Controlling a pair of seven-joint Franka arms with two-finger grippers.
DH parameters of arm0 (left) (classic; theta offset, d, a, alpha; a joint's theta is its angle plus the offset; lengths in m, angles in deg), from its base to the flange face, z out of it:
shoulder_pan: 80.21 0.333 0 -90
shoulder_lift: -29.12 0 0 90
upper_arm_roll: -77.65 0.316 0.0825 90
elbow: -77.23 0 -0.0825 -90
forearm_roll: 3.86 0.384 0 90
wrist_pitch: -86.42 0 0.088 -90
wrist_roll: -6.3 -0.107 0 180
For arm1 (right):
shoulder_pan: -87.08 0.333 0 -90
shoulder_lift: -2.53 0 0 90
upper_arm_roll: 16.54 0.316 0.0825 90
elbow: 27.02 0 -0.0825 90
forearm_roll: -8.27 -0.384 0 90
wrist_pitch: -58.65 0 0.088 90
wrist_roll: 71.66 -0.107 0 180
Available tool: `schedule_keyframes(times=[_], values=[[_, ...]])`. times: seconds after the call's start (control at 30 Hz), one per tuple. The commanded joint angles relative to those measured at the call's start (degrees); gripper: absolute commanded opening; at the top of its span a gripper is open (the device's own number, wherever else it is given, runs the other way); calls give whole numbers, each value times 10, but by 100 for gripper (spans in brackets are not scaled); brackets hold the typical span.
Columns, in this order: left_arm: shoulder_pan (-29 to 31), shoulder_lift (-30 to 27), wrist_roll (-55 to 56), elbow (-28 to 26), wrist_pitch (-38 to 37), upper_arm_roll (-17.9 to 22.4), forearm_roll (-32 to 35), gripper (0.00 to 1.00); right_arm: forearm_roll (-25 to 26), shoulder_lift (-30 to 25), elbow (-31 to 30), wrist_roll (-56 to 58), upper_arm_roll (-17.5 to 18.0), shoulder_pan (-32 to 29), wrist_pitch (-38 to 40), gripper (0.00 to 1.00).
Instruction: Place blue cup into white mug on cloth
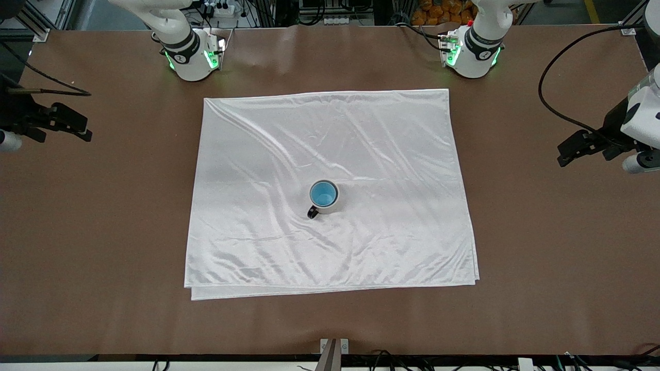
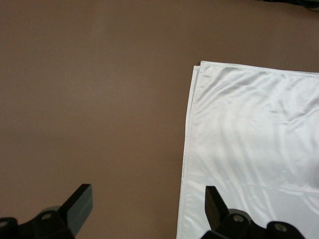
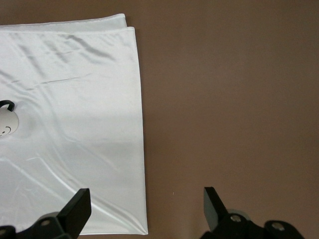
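Observation:
The blue cup sits inside the white mug, and only its light blue inside shows. The mug stands upright near the middle of the cloth, its black handle pointing toward the front camera. My left gripper hangs open over the bare table at the left arm's end, at the cloth's edge; the left gripper holds nothing. My right gripper hangs open at the right arm's end. In the right wrist view the right gripper is empty above the cloth's corner, with the mug at the frame's edge.
The brown table surrounds the folded cloth on all sides. The two arm bases stand at the table's edge farthest from the front camera. A black cable loops over the left arm's end. A small metal bracket sits at the edge nearest the camera.

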Motion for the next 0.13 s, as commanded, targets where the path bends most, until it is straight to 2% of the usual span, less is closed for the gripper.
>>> schedule_keyframes(times=[0.0, 0.1], values=[[-4, -9, -13, -2, 3, 7, -11, 100, 6, -6, 1, 4, 4, -4, 7, 100], [-4, -9, -13, -2, 3, 7, -12, 100, 6, -6, 1, 4, 4, -4, 7, 100]])
